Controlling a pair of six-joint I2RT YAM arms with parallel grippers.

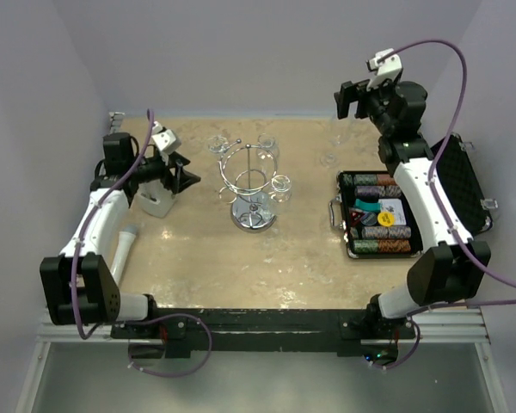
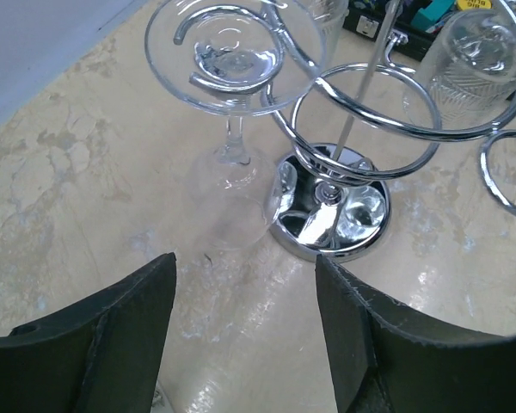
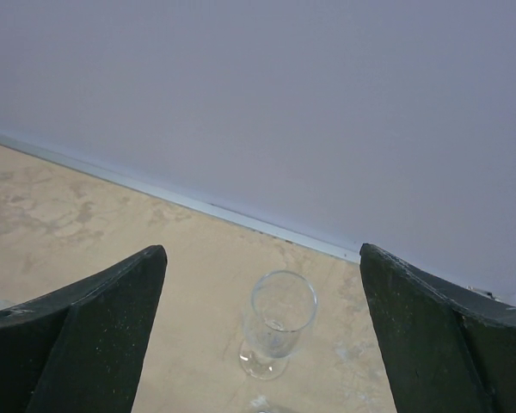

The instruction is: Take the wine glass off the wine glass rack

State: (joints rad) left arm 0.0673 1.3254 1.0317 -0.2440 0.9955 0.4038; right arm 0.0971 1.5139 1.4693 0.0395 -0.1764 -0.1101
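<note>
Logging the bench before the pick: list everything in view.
shiny chrome wire wine glass rack: one, silver, table centre.
clear upside-down wine glasses: three visible, on the rack's hooks.
clear upright wine glass: one, by the back wall.
open black case of striped chips: one, right side.
white box: one, left side.
beige mottled table: one, underneath.
left gripper: black, jaws open, facing a hanging glass.
right gripper: black, jaws open, aimed at the upright glass.

top external: looked down from above and behind, whole bench (image 1: 198,275) | left wrist: close, angled down at wine glass rack (image 2: 331,215), shared with top | right wrist: high, faced back wall (image 3: 284,103); overlap perhaps one standing glass (image 3: 279,323)
</note>
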